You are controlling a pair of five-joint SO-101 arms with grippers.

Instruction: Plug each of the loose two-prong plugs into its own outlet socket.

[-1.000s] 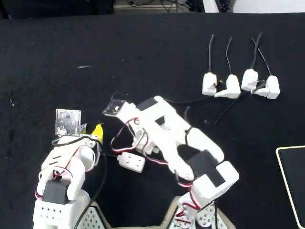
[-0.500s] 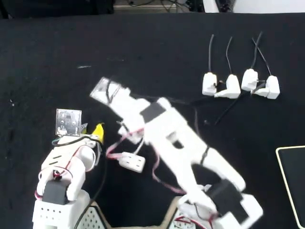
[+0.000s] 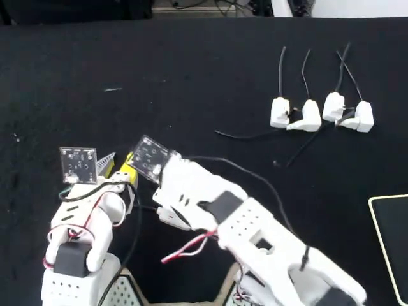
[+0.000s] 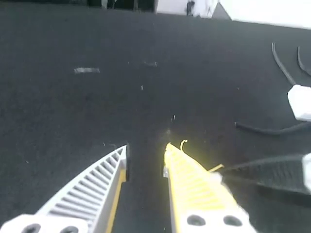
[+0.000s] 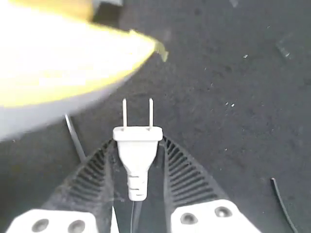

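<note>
A white two-prong plug (image 5: pixel 137 145) sits between the dark fingers of my right gripper (image 5: pixel 138 141), which is shut on it; its prongs point away from the wrist. A blurred yellow finger (image 5: pixel 63 63) of the other gripper lies close in front of the prongs. My left gripper (image 4: pixel 146 147) is open above bare black cloth, with nothing between its grey and yellow fingers. In the high view the left gripper (image 3: pixel 118 164) sits at the front left, with the right arm's wrist board (image 3: pixel 152 159) right beside it. A white socket block (image 3: pixel 167 217) shows partly under the right arm.
Several white plug pieces (image 3: pixel 309 116) with thin black cords lie in a row at the back right. A loose black cord (image 3: pixel 255 172) trails across the cloth toward the right arm. A dark flat pad with a pale rim (image 3: pixel 389 236) lies at the right edge.
The right arm swung out, then back toward the front left, ending beside the left gripper and covering much of the socket block. The left wrist shifted slightly left. The black cord beside the right arm now runs in a wide curve.
</note>
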